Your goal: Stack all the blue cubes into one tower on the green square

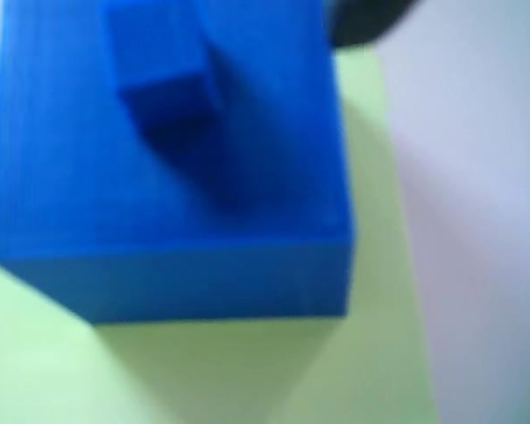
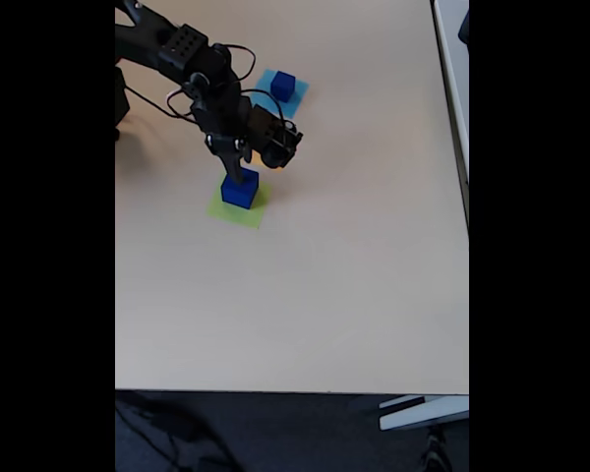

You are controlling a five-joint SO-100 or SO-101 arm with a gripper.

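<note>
- On the green square (image 2: 238, 209), near the middle of the table (image 2: 305, 295) in the fixed view, sits a large blue cube (image 2: 238, 192).
- Seen from the wrist view, that large blue cube (image 1: 168, 194) rests on the green square (image 1: 247, 371), with a smaller blue cube (image 1: 163, 79) on its top face, towards the upper left; the picture is blurred.
- Directly above the stack in the fixed view hangs the black gripper (image 2: 244, 175), its tip at the cube's top.
- The claw is part open; whether it is holding the smaller cube, I cannot tell.
- Farther up the table in the fixed view, another blue cube (image 2: 282, 86) stands on a light blue square (image 2: 265, 81), well apart from the stack.
</note>
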